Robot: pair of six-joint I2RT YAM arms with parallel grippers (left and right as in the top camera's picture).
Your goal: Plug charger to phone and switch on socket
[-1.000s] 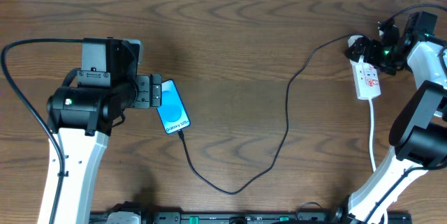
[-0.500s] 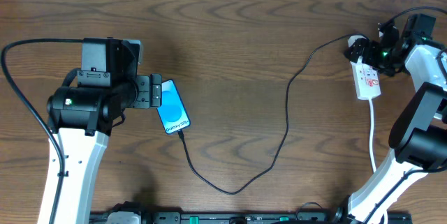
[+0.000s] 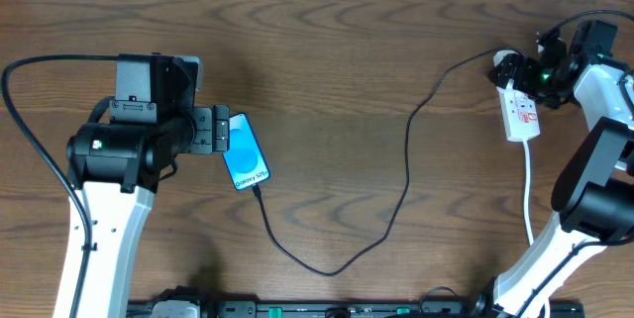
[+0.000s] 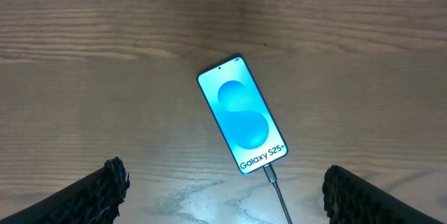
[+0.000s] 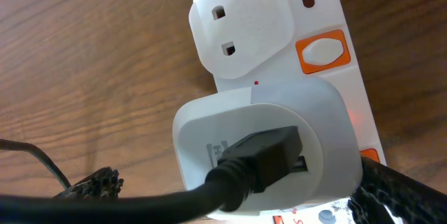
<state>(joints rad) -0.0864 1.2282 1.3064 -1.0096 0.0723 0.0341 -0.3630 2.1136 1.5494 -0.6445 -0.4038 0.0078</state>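
Observation:
The phone (image 3: 245, 150) lies on the wooden table, its blue screen reading "Galaxy S25+" in the left wrist view (image 4: 242, 114). The charger cable (image 3: 401, 194) has its tip in the phone's bottom edge (image 4: 268, 174) and loops across the table to a white adapter (image 5: 262, 147) in the socket strip (image 3: 521, 112). My left gripper (image 3: 213, 130) is open and empty beside the phone's top end. My right gripper (image 3: 540, 75) is open and low over the strip, with the adapter between its fingers. Its right finger (image 5: 401, 196) covers part of an orange switch (image 5: 370, 157).
A second orange switch (image 5: 323, 51) sits beside an unused outlet (image 5: 241, 25) on the strip. The strip's white cord (image 3: 528, 184) runs toward the front edge next to the right arm. The left arm's black cable (image 3: 30, 130) arcs at the far left.

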